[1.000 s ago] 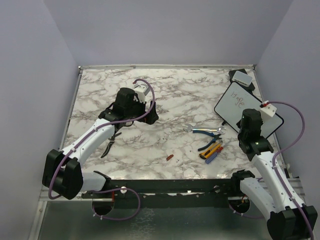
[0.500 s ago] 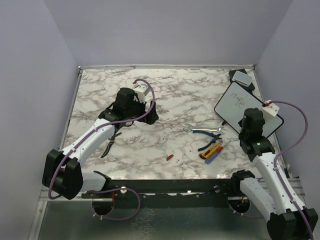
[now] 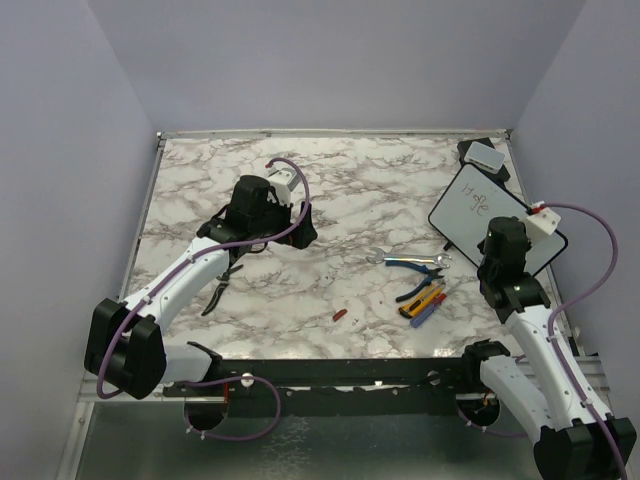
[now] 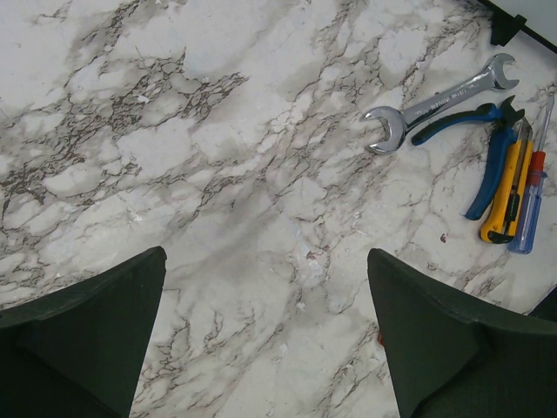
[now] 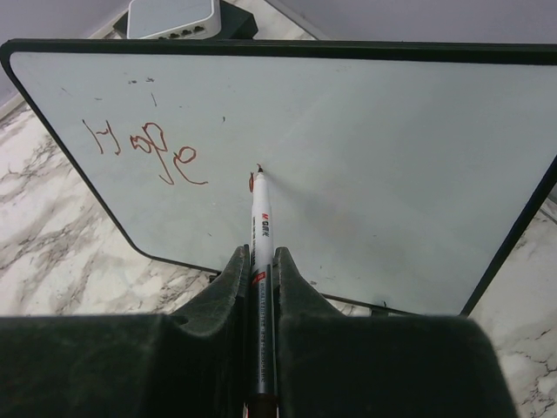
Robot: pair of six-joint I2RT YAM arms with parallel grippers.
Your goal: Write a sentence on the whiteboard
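**Right gripper holds a marker to the whiteboard; left gripper hangs open over marble**

The whiteboard (image 5: 392,157) is a flat white rectangle with a thin black frame and rounded corners. It lies just ahead of the right gripper (image 5: 259,261), at the far right of the marble table (image 3: 350,190). Reddish-brown handwriting (image 5: 144,150) sits ahead and to the left of the fingers; it is hard to read. The right fingers are closed around a white marker (image 5: 260,226). Its tip touches the board next to a small fresh mark (image 5: 251,182), right of the handwriting.

Ahead and to the right of the marker tip, most of the board is blank. The board's near edge runs just past the fingertips, with a rounded corner to their left. A grey-white block (image 5: 171,19) sits past the far left corner.

The left gripper (image 4: 265,257) hangs with its fingers spread wide and nothing between them, bare marble below. Ahead and to the right of its fingers lie a wrench (image 4: 435,100), blue-handled pliers (image 4: 487,157), a yellow knife (image 4: 505,200) and a screwdriver (image 4: 533,192), close together.
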